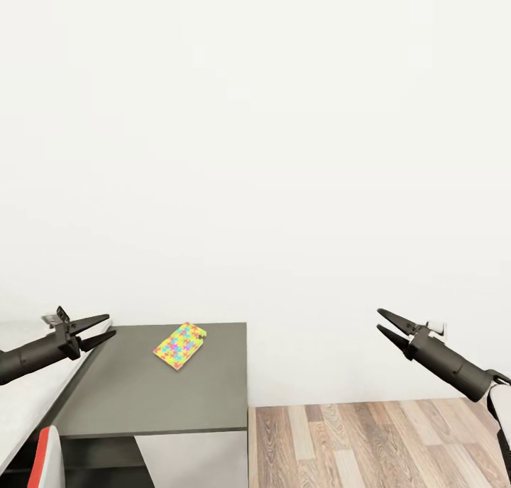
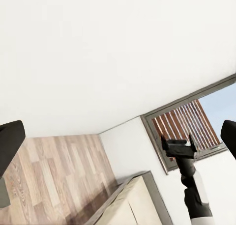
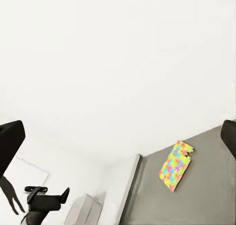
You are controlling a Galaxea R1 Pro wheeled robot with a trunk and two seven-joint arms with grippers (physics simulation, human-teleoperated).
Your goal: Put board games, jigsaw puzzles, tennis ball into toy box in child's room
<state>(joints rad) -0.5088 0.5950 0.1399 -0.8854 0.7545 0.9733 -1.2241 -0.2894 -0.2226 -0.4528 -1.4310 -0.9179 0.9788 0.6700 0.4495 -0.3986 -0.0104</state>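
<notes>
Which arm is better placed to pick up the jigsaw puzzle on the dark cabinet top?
Probably left: the left gripper hangs open beside the jigsaw puzzle, while the right gripper is far off over the floor.

The cabinet top [image 1: 156, 389] at lower left of the head view is a smooth, matt dark grey, like painted board, with a paler grey-white desk surface [image 1: 28, 403] joining it at the far left. On it lies a jigsaw puzzle [image 1: 179, 345], flat and paper-like, printed in bright yellow, blue, pink and green. The floor [image 1: 376, 445] at lower right is wood plank with visible grain and a dull sheen. The wall [image 1: 255, 154] is plain matt white. Both grippers, left gripper [image 1: 99, 331] and right gripper [image 1: 387, 320], look like matt black plastic or metal.
</notes>
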